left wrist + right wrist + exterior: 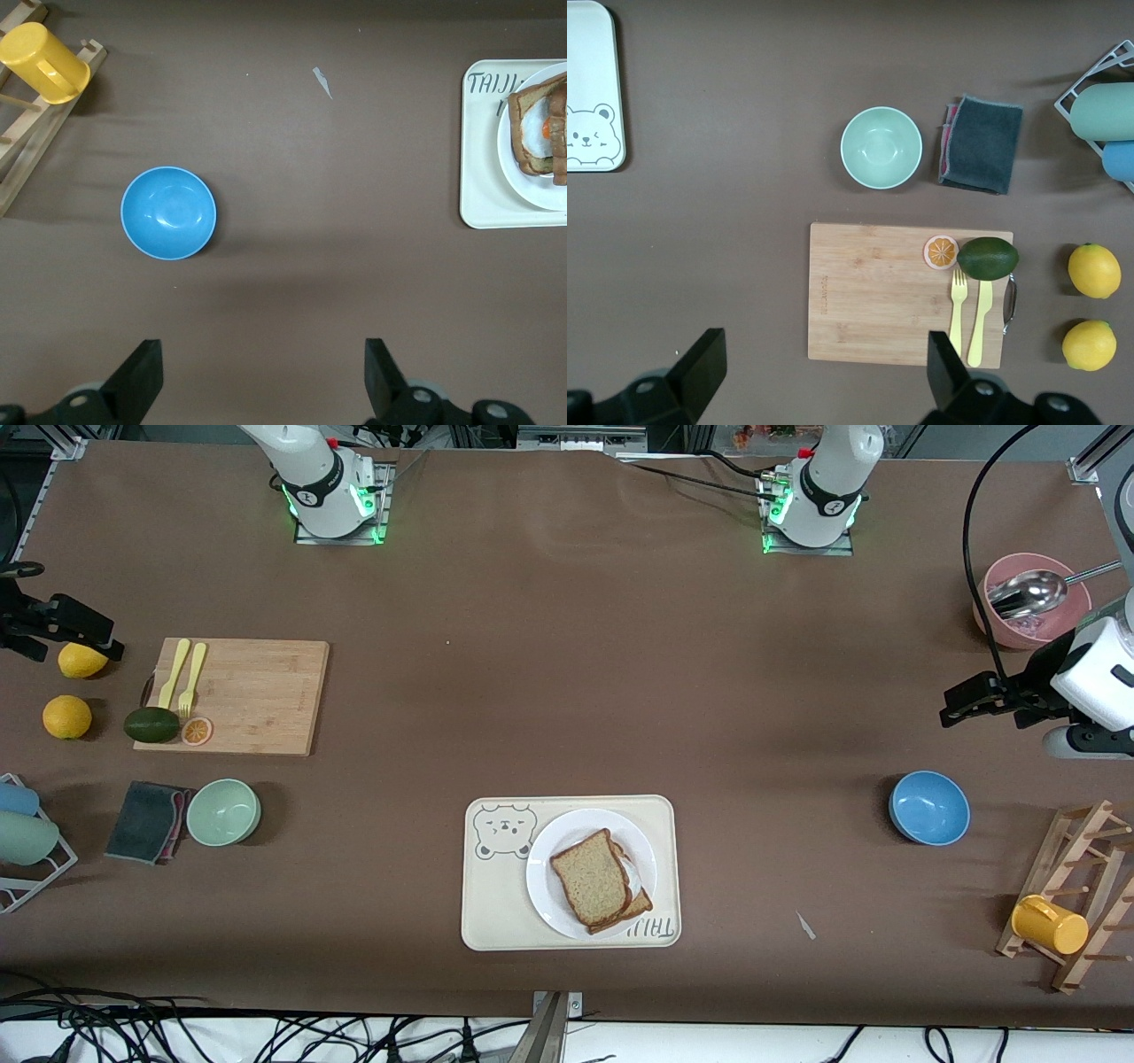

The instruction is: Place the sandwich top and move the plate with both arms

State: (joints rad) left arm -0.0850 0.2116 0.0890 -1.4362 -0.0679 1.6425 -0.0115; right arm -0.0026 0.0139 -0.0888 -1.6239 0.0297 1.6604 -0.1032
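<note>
The sandwich top (591, 879), a speckled brown bread slice, lies slightly askew on a lower slice (640, 904) on the white plate (542, 868). The plate sits on a cream bear-printed tray (496, 903) near the table's front edge. In the left wrist view the lower slice (534, 133) shows a fried egg on it. My left gripper (961, 704) (263, 359) hangs open and empty over bare table near the blue bowl (928, 807). My right gripper (66, 624) (824, 354) hangs open and empty near the cutting board (232, 696), at the right arm's end.
A wooden rack with a yellow mug (1050, 924) and a pink bowl holding a spoon (1032, 602) are at the left arm's end. Two lemons (67, 716), an avocado (151, 724), a green bowl (223, 811) and a dark cloth (146, 821) are at the right arm's end.
</note>
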